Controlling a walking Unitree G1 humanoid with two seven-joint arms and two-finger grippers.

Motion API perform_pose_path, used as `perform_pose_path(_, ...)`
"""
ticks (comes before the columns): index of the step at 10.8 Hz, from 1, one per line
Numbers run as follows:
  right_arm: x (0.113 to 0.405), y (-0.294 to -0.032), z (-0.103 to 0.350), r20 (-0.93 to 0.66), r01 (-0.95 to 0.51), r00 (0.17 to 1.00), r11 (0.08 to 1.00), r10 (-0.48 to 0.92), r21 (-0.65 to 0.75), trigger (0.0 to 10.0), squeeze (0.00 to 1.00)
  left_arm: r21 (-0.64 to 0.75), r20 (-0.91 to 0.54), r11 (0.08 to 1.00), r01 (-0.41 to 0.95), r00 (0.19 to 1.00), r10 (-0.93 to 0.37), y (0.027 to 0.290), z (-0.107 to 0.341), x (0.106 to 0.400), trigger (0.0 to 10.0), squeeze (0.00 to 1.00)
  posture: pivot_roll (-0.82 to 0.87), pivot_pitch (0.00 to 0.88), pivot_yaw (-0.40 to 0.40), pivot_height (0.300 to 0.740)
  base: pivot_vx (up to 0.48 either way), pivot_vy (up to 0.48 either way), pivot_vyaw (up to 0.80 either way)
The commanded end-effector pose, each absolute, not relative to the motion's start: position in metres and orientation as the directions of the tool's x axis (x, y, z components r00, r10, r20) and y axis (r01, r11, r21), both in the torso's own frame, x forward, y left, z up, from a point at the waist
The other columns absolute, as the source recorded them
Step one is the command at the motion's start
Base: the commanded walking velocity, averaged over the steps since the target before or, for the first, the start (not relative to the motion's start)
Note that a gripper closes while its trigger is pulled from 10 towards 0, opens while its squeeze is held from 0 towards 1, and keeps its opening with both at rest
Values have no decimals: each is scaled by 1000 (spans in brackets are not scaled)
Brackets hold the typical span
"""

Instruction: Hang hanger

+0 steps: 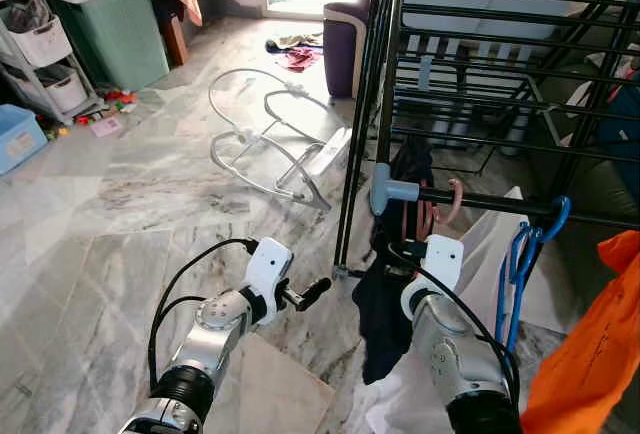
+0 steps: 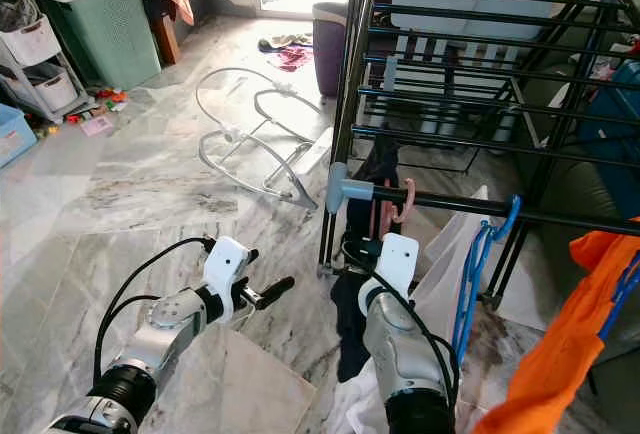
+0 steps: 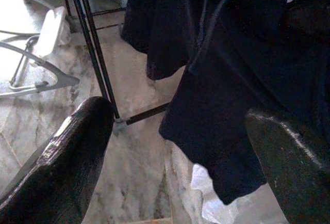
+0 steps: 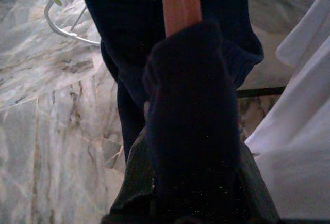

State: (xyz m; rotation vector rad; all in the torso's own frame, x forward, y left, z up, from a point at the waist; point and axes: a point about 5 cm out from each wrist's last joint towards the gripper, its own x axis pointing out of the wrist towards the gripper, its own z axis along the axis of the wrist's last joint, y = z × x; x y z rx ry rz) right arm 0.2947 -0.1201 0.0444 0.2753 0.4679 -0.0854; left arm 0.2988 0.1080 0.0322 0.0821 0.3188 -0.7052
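My right claw (image 4: 191, 131) is clamped on the pink hanger (image 1: 440, 216) w/ the dark garment (image 1: 385, 304). The hanger's hook sits over the black rail (image 1: 490, 201) of the drying rack (image 1: 385, 74), near its grey corner joint (image 1: 385, 192). My left claw (image 3: 175, 157) hangs spread apart over the marble floor (image 1: 120, 204), holding nothing.

- drying rack (image 1: 480, 84) stands ahead on the right, on the floor (image 1: 120, 234)
- hanger (image 1: 445, 204) hooks over the rack's front rail, shirt (image 1: 385, 294) hanging below it
- right gripper (image 1: 405, 254) just under the hanger, against the shirt
- left gripper (image 1: 305, 296) left of the shirt, apart from it
- bouncer frame (image 1: 270, 139) on the floor left of the rack
- shelf unit (image 1: 40, 44) far left
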Motion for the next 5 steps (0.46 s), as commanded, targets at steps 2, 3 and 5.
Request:
perform_pose_path(2,286,-113,30,-518,145,856,954,12,261,10000,0,-16,-324,761,649,717,-618,109,33,299,10000,0,-4,82,-14,740,0,0,0)
perform_pose_path(3,285,-112,29,-520,145,854,953,15,266,10000,0,-15,-326,760,650,716,-618,109,33,299,10000,0,-7,82,-11,740,0,0,0)
perform_pose_path(5,285,-114,31,-503,146,864,956,1,253,10000,1000,-14,-326,757,653,712,-621,108,33,300,10000,0,-9,83,-8,740,0,0,0)
